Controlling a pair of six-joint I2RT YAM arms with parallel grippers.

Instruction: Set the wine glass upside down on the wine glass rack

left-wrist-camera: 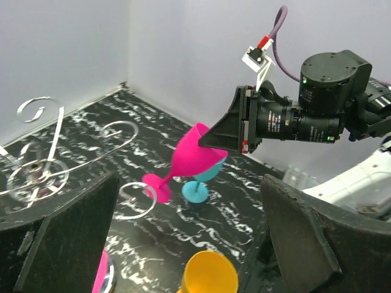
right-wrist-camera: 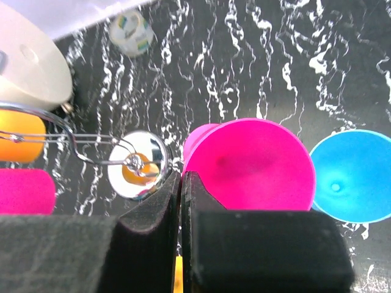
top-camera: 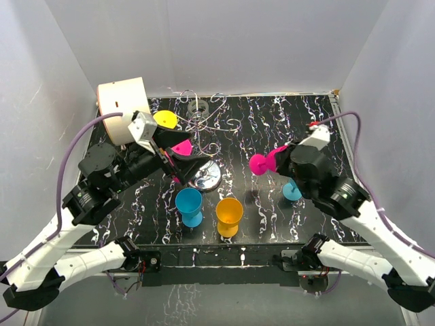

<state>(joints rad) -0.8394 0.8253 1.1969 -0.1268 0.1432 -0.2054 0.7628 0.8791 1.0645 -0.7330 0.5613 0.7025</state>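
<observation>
My right gripper (top-camera: 282, 161) is shut on the rim of a pink wine glass (top-camera: 262, 164). It holds the glass tilted on its side above the table, with the foot pointing left toward the wine glass rack (top-camera: 206, 123). The pinch shows in the right wrist view (right-wrist-camera: 181, 189), with the pink bowl (right-wrist-camera: 250, 165) beside the fingers. The rack's chrome base (right-wrist-camera: 137, 163) lies to the left below. A yellow glass (top-camera: 165, 119) and another pink glass (top-camera: 181, 146) sit at the rack. My left gripper (top-camera: 175, 157) is open and empty beside the rack, its fingers (left-wrist-camera: 67, 226) spread wide.
A blue glass (top-camera: 189, 204) and an orange glass (top-camera: 229, 214) stand upright near the front. Another blue glass (top-camera: 292, 190) stands under my right gripper. A white cylinder (top-camera: 122, 109) is at the back left, and a tape roll (top-camera: 197, 106) sits behind the rack.
</observation>
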